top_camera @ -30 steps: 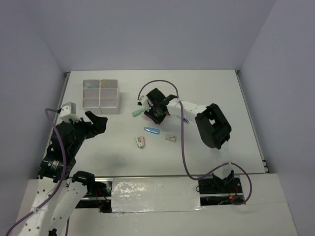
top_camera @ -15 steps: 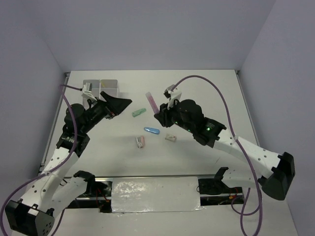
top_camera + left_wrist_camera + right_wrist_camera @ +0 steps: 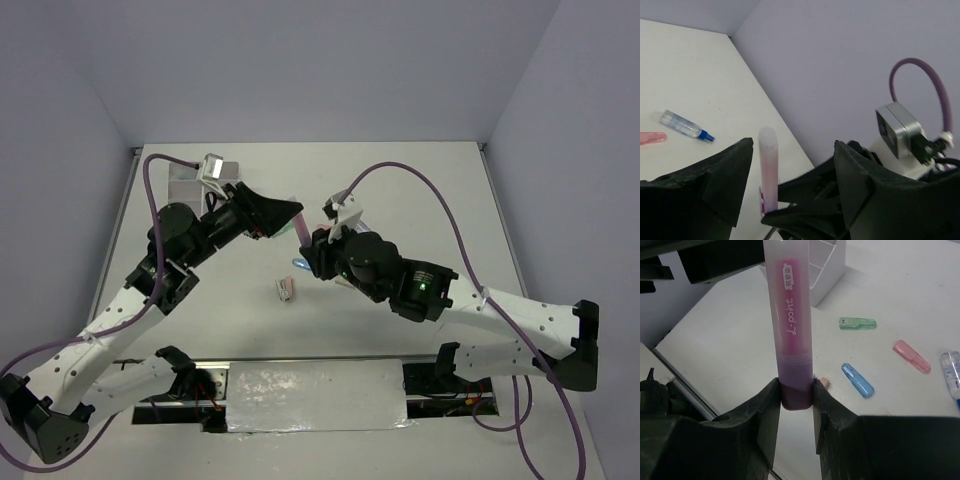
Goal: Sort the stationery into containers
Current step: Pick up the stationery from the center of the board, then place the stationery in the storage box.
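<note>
My right gripper (image 3: 796, 390) is shut on the lower end of a pink and purple capped stick (image 3: 790, 315) and holds it upright above the table. In the top view this stick (image 3: 299, 230) stands between the two arms. My left gripper (image 3: 792, 150) is open, and the stick's top (image 3: 768, 170) stands between its jaws, nearer the left one, without touching. In the top view the left gripper (image 3: 290, 220) is right beside the right gripper (image 3: 318, 250). The whitish compartment box (image 3: 827, 265) is mostly hidden behind the left arm in the top view (image 3: 182, 175).
On the table lie a green stick (image 3: 857, 323), a pink stick (image 3: 911, 356), a blue stick (image 3: 857, 380), a clear blue-tipped pen (image 3: 952, 370) and a small pink piece (image 3: 824, 382). A pink and white item (image 3: 286, 289) lies nearer the front.
My right gripper lifted the pink stick off the table. My left arm swung right from beside the box until its open jaws reached the stick.
</note>
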Tool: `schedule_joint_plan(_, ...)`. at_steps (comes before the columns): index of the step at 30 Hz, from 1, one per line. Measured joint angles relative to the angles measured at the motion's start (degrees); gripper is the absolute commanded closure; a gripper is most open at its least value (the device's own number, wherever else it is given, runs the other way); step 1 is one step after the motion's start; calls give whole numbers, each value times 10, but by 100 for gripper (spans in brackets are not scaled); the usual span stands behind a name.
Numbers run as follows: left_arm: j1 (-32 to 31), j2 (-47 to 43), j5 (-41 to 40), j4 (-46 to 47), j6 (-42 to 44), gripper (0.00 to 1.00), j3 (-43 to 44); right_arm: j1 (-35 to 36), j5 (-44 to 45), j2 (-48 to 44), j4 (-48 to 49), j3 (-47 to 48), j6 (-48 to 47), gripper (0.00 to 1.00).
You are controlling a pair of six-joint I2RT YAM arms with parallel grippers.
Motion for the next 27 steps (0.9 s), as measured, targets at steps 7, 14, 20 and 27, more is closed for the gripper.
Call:
schedule_joint_plan(7,-1,30,-34,-56,23,48,28,35,62,33,-21,36,-6,100)
schedule_joint_plan(14,-2,47,-37,-103,51,100,46,38,77,43,-29,38,-20,69)
schedule_joint_plan(20,0,101,-156,-216,152,100,162,-1,40,-5,11,-30,-28,0)
schedule_joint_plan(27,123,224,-373,-253,221,100,262,-76,33,-154,2,-157,-6,0)
